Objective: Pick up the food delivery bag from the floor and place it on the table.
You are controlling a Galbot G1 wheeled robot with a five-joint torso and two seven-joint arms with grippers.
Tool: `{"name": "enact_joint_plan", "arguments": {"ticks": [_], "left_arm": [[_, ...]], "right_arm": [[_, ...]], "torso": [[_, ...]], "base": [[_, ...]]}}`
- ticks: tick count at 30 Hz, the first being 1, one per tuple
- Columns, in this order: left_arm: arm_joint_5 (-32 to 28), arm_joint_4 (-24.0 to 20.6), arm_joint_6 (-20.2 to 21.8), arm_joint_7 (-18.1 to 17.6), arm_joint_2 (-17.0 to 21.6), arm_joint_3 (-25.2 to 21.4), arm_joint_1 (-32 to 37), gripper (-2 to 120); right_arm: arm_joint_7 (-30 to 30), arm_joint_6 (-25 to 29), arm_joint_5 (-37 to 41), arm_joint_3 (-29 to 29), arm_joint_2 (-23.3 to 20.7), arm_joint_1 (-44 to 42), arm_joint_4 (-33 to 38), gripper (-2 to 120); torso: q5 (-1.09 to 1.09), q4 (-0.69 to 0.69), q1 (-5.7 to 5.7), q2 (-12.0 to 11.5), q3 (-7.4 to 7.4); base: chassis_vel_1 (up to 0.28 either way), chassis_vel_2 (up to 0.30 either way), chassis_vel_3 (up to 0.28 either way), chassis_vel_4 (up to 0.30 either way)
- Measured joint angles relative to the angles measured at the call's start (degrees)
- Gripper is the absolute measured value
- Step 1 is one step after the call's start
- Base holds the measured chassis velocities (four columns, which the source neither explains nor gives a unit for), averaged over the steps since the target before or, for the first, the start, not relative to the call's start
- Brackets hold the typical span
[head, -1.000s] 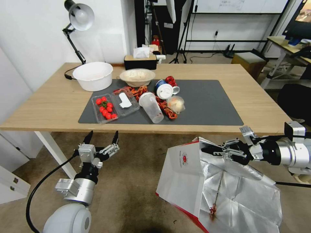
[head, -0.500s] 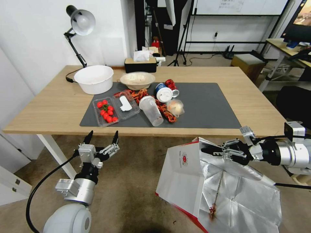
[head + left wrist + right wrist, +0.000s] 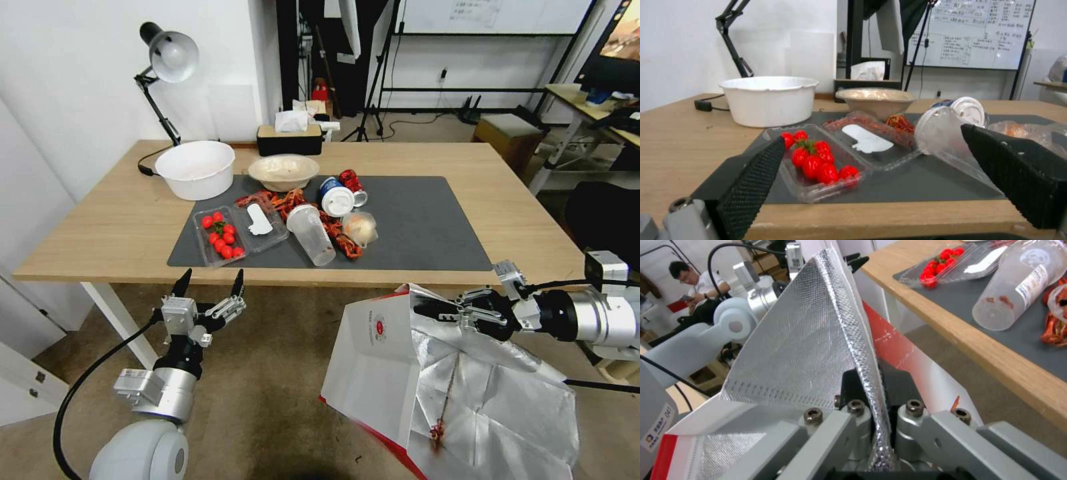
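Food delivery bag [image 3: 380, 373] below the near table [image 3: 100, 227] edge, mouth open, foil lining exposed; whether its base touches the floor [image 3: 267, 400] is unclear. Right gripper [image 3: 433, 309] pinches the bag's rim. Left gripper [image 3: 208, 283] spread, empty, below the table edge. Clear tray [image 3: 219, 231] holds cherry tomatoes; white bowl [image 3: 195, 169] behind it. Dark mat [image 3: 427, 227] under clutter.

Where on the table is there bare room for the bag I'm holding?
With the right gripper shut on the food delivery bag, the table is barest on the right: the mat past the plastic bag of food. The mat's left half is crowded, from tomato tray to cups. The left gripper hangs open below the front edge.
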Motion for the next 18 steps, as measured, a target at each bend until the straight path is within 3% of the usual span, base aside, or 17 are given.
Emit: {"name": "enact_joint_plan", "arguments": {"ticks": [18], "left_arm": [[0.17, 0.0, 0.13, -0.46, 0.26, 0.05, -0.24, 100]], "right_arm": [[0.65, 0.1, 0.04, 0.16, -0.03, -0.09, 0.21, 0]], "torso": [[0.0, 0.0, 0.2, 0.46, 0.28]], "base": [[0.0, 0.0, 0.0, 0.0]]}}
